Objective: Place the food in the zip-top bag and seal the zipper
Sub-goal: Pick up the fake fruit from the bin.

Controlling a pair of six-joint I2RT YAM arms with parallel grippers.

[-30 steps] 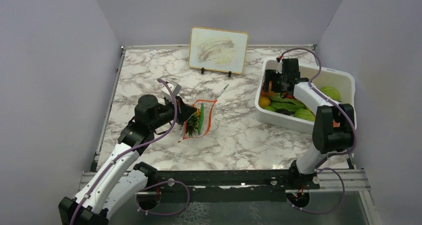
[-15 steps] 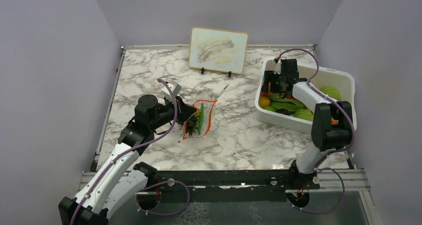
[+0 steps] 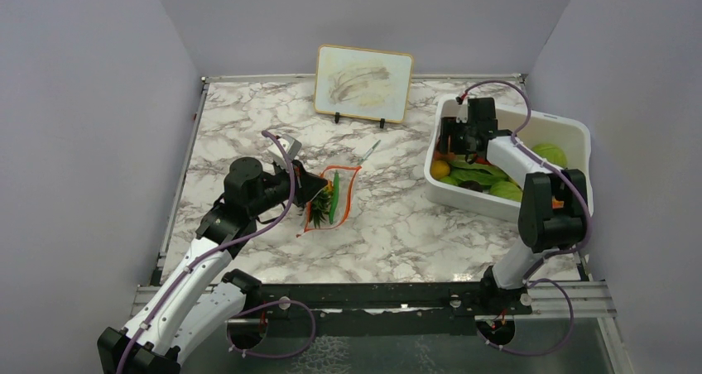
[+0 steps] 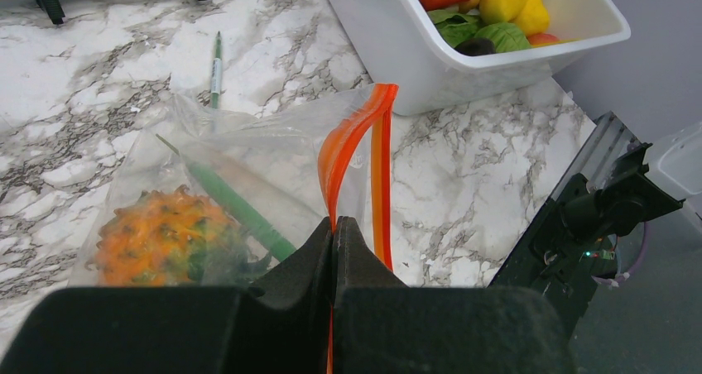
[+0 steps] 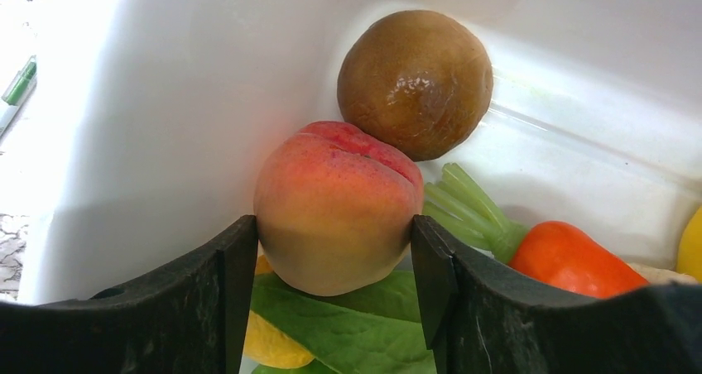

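The peach [image 5: 335,217] is held tight between the right fingers [image 5: 228,299] in the white bin [image 3: 571,134], which have been shifted only a little since a second ago. The zipper [image 4: 377,159] of the bag [image 4: 273,138] on the table [image 3: 248,117] is still pinched by the shut left fingers [image 4: 310,254].

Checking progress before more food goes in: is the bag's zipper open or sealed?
Open: the zipper shows two orange strips standing apart beyond the left gripper, which pinches one strip near its middle.
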